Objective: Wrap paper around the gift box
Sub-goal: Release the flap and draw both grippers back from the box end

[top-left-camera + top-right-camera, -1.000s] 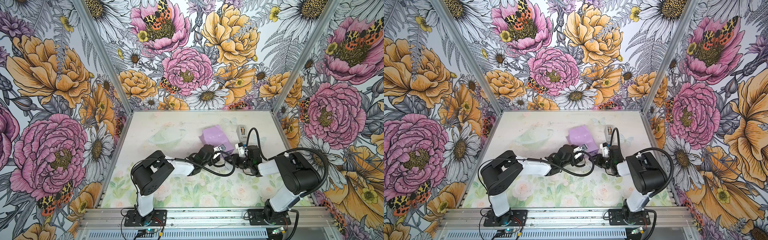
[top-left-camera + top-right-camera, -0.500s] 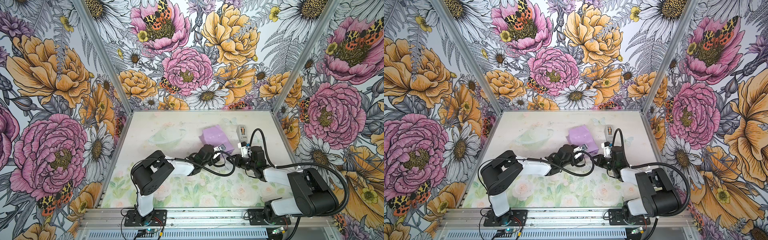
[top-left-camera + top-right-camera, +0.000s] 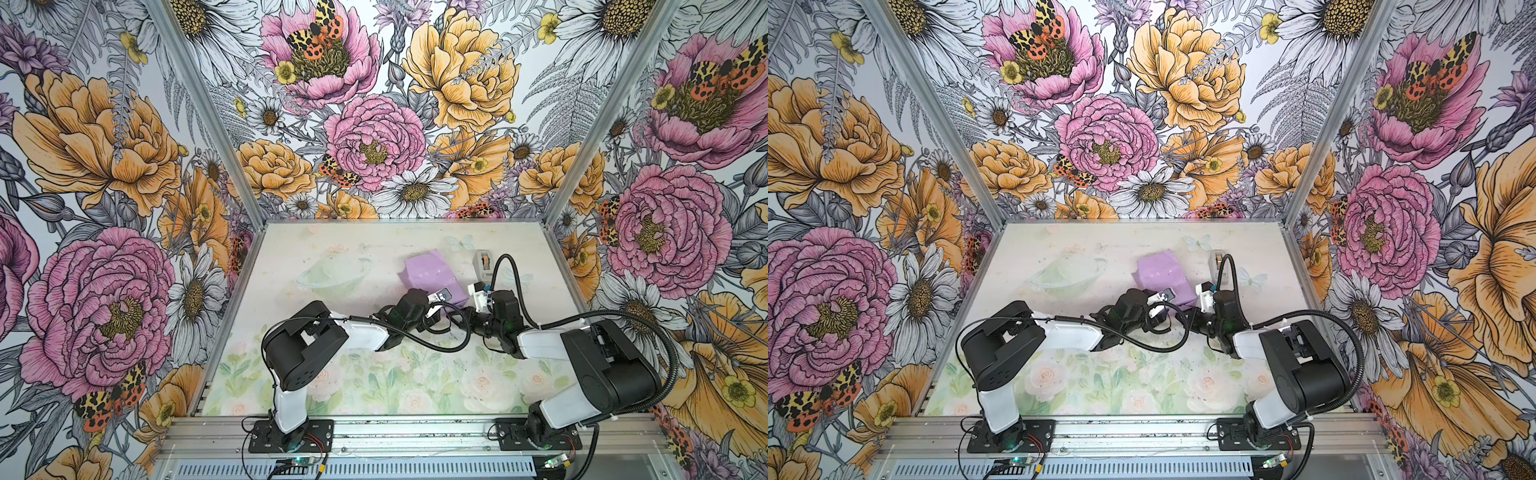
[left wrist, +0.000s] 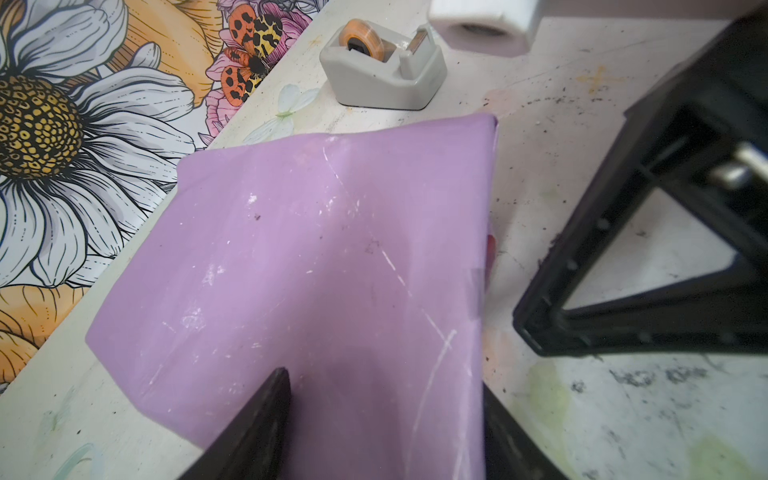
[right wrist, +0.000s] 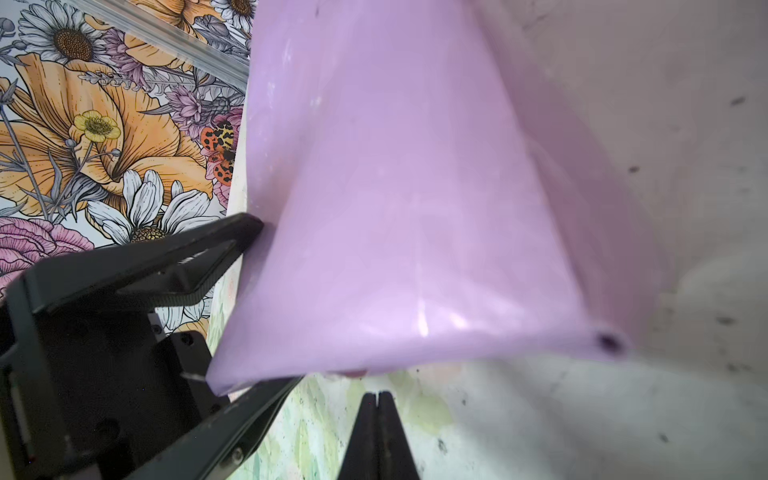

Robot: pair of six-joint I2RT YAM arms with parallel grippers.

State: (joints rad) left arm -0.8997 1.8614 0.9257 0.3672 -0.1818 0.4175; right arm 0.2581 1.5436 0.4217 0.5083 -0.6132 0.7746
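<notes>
Left wrist view: my left gripper (image 4: 384,380) straddles the paper (image 4: 316,257), fingers spread wide and bearing on both flanks of the lilac bundle. The bundle lies on the table (image 4: 582,137) near the tape dispenser (image 4: 382,79). To its right, my right gripper (image 5: 378,401) is pressed together on nothing, tips just short of the paper's edge. To fold well, I judge I should hold the bundle steady with the left, open the right, and catch the loose edge low before creasing it flat. The gift box is hidden; I take it to be inside the wrap. Whether any seam is taped, I cannot tell.
</notes>
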